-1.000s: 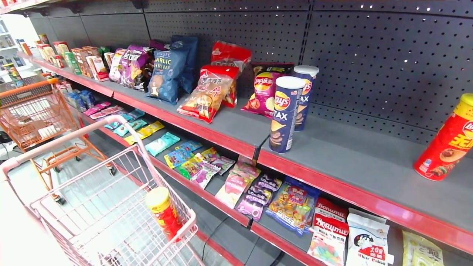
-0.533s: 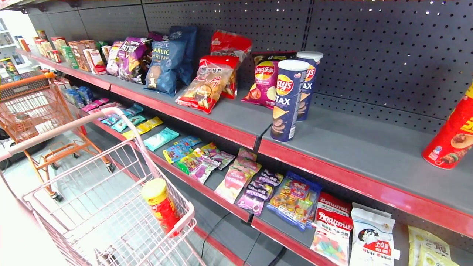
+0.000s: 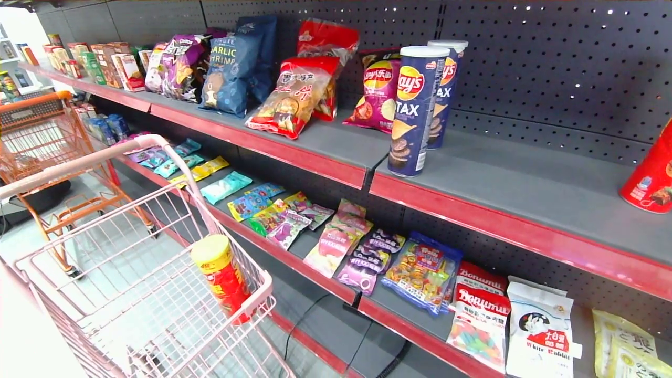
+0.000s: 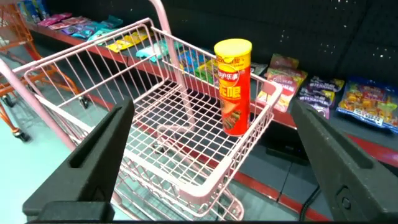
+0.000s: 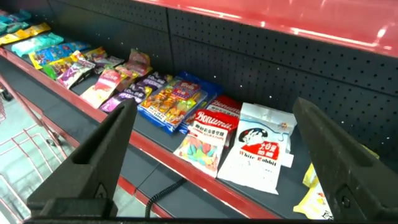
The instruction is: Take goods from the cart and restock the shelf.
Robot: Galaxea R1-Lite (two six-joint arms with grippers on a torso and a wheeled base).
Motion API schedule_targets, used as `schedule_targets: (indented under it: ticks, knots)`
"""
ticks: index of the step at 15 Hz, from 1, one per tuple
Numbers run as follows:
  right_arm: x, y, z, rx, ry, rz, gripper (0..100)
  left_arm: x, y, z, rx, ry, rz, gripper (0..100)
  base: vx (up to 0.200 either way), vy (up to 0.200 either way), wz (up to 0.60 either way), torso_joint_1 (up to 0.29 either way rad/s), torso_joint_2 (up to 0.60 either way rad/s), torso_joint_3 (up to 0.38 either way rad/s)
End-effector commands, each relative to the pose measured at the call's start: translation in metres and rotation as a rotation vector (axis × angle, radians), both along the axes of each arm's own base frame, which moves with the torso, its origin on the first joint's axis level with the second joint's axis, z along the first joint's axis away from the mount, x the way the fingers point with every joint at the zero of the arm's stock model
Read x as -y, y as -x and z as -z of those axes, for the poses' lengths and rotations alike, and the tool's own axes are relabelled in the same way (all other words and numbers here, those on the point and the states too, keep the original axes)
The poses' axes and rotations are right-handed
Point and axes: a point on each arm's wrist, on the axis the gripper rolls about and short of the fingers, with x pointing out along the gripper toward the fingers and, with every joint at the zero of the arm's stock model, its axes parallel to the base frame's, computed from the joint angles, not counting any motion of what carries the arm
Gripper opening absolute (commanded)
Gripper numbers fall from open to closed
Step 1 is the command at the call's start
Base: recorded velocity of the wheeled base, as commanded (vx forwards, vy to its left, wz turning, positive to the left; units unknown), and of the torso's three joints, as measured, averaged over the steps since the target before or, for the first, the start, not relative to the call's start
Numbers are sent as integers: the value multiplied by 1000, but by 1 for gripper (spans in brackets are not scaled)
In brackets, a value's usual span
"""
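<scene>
The red can is found upright in the pink cart, tucked into the basket corner on the side of the shelf. The left gripper is held above the basket with its fingers spread wide and empty. The right gripper is likewise held open, over the lower shelf. The can is best approached from above and clamped below its yellow lid, since it is crowded by wire walls on two sides. Bare shelf room is offered between the blue cans and the shelved red can.
</scene>
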Motion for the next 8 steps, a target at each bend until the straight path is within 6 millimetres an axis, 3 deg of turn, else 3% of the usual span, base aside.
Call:
schedule_targets:
  ticks: [1,4,5,6,7,8]
  knots:
    - [0,0,0,0,0,-1,100,0,0,0,-3,1,1,100,0,0,0,-36,71,56]
    - [0,0,0,0,-1,0,100,0,0,-1,7,-3,-7,100,0,0,0,0,0,0]
    - [0,0,0,0,-1,0,100,0,4,-21,54,6,-21,100,0,0,0,0,0,0]
    - [0,0,0,0,-1,0,100,-2,-14,-131,91,194,-94,100,0,0,0,0,0,0]
    - [0,0,0,0,-1,0,100,-3,-23,-152,101,245,-99,100,0,0,0,0,0,0]
    - [0,0,0,-2,0,0,100,-2,-63,-196,61,273,-105,100,0,0,0,0,0,0]
